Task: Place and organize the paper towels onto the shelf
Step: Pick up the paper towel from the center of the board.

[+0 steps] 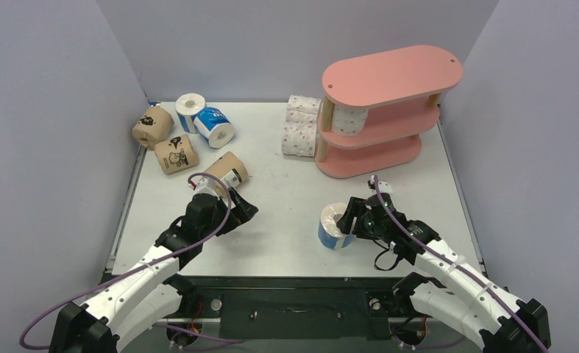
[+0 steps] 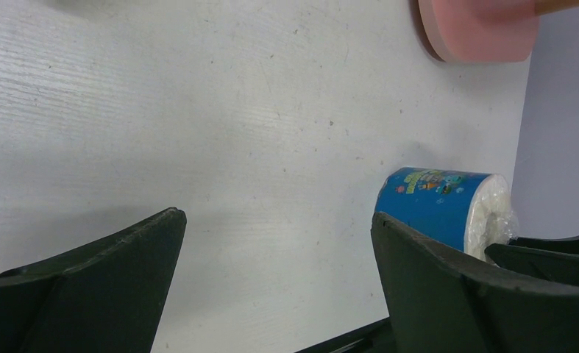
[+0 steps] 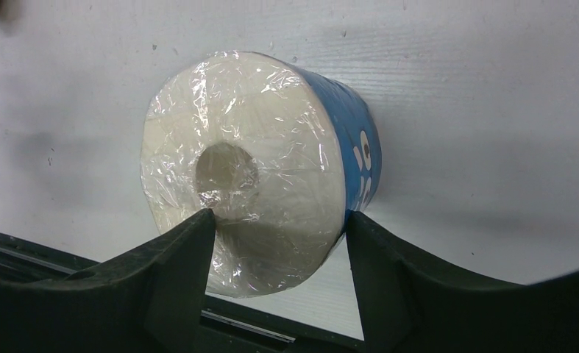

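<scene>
White table [image 1: 286,213], pale grey walls [image 1: 51,110]

Lab test cell — plain grey walls [image 1: 43,110] enclose white table [image 1: 286,213].

from the right wrist the blue roll [image 3: 271,140] has its lower edge behind the fingers [image 3: 168,279] of the right claw [image 3: 280,215], and whether they press it cannot be told. in the left wrist view one corner of that roll is lost behind a finger [image 2: 448,294] of the left claw [image 2: 275,215], and the shelf [image 2: 477,29] is a blurred pink corner cut by the top edge. from above, the dotted rolls [image 1: 301,129] left of the shelf overlap; their count is unclear.
</scene>
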You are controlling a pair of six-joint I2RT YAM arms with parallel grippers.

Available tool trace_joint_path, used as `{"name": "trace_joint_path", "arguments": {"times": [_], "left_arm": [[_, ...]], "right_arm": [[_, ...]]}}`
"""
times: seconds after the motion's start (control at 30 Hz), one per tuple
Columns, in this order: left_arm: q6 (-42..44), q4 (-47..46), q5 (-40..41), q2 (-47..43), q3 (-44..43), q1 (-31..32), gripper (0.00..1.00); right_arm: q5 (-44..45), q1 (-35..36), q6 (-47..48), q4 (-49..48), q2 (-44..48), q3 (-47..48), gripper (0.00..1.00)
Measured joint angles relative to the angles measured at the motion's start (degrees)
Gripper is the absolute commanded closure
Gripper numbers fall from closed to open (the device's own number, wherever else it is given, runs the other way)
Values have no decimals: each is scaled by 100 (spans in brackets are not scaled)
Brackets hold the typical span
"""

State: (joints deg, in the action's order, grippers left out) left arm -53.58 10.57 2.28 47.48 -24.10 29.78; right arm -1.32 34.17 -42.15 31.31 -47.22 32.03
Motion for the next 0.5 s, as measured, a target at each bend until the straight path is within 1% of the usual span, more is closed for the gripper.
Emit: {"name": "trace_joint_path", "arguments": {"times": [0.1, 0.27, 0.5], "left_arm": [[0, -2, 0, -28, 0, 0, 2], [2, 4, 0, -31, 0, 0, 2], [22, 35, 0, -31, 0, 0, 2]], "right_arm": [[63, 0, -61, -157, -114, 0, 32], [164, 0, -136, -273, -195, 0, 24], [437, -46, -160, 70, 74, 66, 22]]}}
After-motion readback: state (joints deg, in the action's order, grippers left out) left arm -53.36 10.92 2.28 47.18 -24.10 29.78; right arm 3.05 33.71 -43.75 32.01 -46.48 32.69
